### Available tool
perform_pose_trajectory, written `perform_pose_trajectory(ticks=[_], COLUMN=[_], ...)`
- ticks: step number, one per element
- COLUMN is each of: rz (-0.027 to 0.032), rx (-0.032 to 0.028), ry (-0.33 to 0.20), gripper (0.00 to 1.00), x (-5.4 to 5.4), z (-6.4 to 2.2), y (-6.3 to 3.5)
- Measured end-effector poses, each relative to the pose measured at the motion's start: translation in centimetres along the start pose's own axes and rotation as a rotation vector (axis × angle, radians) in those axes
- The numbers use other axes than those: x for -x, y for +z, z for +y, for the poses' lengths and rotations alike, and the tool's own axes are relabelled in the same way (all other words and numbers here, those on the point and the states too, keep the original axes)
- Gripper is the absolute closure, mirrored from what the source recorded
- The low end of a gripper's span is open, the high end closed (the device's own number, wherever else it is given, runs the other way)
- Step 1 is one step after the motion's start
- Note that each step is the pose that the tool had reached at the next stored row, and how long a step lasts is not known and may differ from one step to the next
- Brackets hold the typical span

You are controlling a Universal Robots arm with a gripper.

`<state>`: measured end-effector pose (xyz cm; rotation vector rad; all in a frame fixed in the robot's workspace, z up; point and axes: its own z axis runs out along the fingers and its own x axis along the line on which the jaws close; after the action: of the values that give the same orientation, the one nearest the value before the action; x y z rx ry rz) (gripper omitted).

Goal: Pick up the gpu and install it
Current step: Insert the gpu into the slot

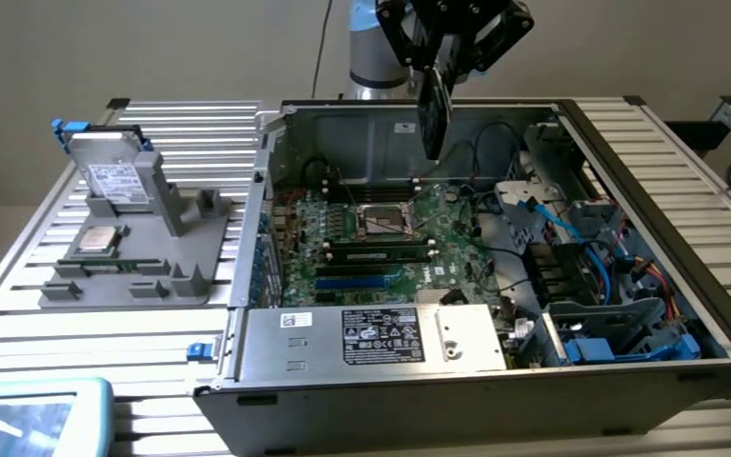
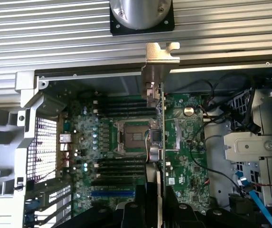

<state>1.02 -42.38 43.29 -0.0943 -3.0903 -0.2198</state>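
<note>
The gripper [image 1: 449, 63] is closed narrow on the gpu [image 1: 436, 109], pinching one short end. The card hangs edge-on to the exterior view, long axis upright, its free lower end above the far part of the open computer case [image 1: 670, 190] and touching nothing. In the wrist view the gpu [image 2: 154, 142] runs away from the gripper [image 2: 151, 211], silver bracket [image 2: 160, 59] at the far end. Below it lie the motherboard [image 1: 379, 276], the CPU socket [image 1: 383, 217] and a seated memory stick [image 1: 379, 249]. Blue cables [image 1: 594, 248] crowd the exterior view's right. A hard drive [image 1: 111, 171] stands on a grey fixture [image 1: 149, 276] outside the case. The arm [image 1: 368, 57] reaches down from the far side.
</note>
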Motion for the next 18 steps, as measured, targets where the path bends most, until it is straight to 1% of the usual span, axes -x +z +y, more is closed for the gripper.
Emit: perform_pose_trajectory(ticks=[8, 9, 18], rz=[-0.0003, 0.0015, 0.0244], rx=[-0.0001, -0.0006, -0.0066], ry=[-0.002, -0.016, -0.177], gripper=[0.73, 0.73, 0.73], x=[-0.01, -0.01, -0.02], z=[-0.01, -0.01, -0.01], y=[0.00, 0.00, 0.01])
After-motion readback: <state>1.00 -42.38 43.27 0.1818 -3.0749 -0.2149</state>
